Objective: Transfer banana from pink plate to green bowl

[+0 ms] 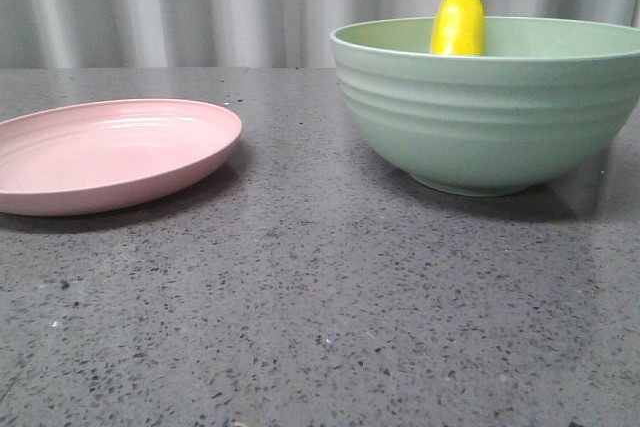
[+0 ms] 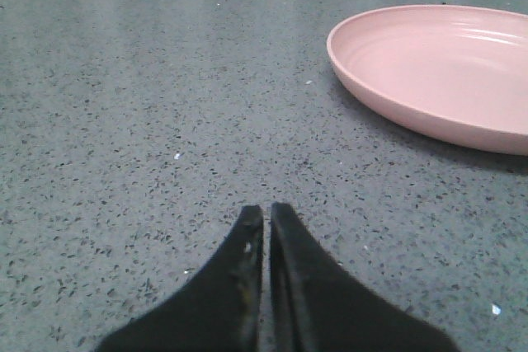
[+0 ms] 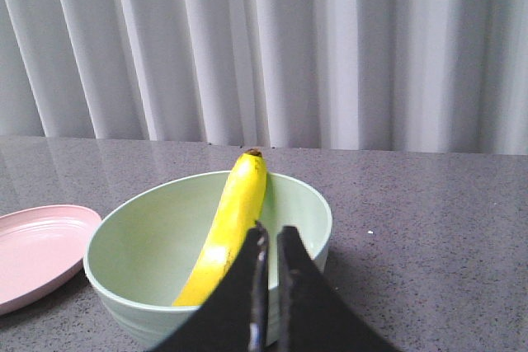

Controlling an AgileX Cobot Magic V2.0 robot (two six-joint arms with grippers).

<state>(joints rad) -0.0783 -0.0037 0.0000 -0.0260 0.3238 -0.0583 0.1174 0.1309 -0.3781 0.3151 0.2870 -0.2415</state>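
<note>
The yellow banana (image 1: 458, 20) leans inside the green bowl (image 1: 490, 117), its dark tip poking above the far rim. In the right wrist view the banana (image 3: 231, 220) rests against the wall of the bowl (image 3: 132, 245). My right gripper (image 3: 270, 231) is shut and empty, held above the bowl's near rim, not touching the banana. The pink plate (image 1: 105, 152) sits empty on the table at the left; it also shows in the left wrist view (image 2: 437, 72). My left gripper (image 2: 266, 210) is shut and empty, low over the table beside the plate.
The dark speckled stone table (image 1: 320, 317) stretches toward the front. A pale pleated curtain (image 1: 200, 2) hangs behind the table. The plate and bowl stand apart with a gap of bare table between them.
</note>
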